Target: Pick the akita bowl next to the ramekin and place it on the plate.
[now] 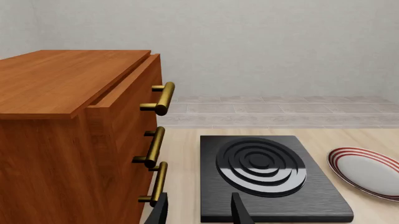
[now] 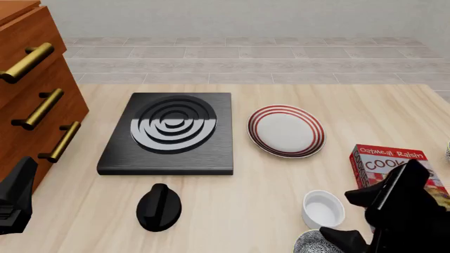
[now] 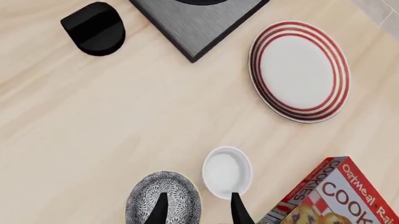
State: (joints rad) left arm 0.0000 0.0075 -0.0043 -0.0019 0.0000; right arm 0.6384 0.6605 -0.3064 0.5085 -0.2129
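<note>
The akita bowl point(image 3: 163, 199), speckled black and white, sits at the table's near edge point(image 2: 315, 244) beside the white ramekin point(image 3: 227, 171) point(image 2: 323, 209). The red-ringed plate point(image 2: 285, 130) point(image 3: 299, 70) lies farther back, right of the stove. My right gripper point(image 3: 198, 212) point(image 2: 349, 217) hovers open above the bowl and ramekin. One finger is over the bowl's rim and the other is by the ramekin's edge. My left gripper point(image 1: 199, 212) is open and holds nothing, near the stove's front left corner.
A black stove plate point(image 2: 168, 134) lies mid-table with a black knob point(image 2: 158, 206) in front of it. A wooden drawer cabinet point(image 2: 35, 100) with brass handles stands at the left. A cookie box point(image 2: 390, 161) lies right of the ramekin.
</note>
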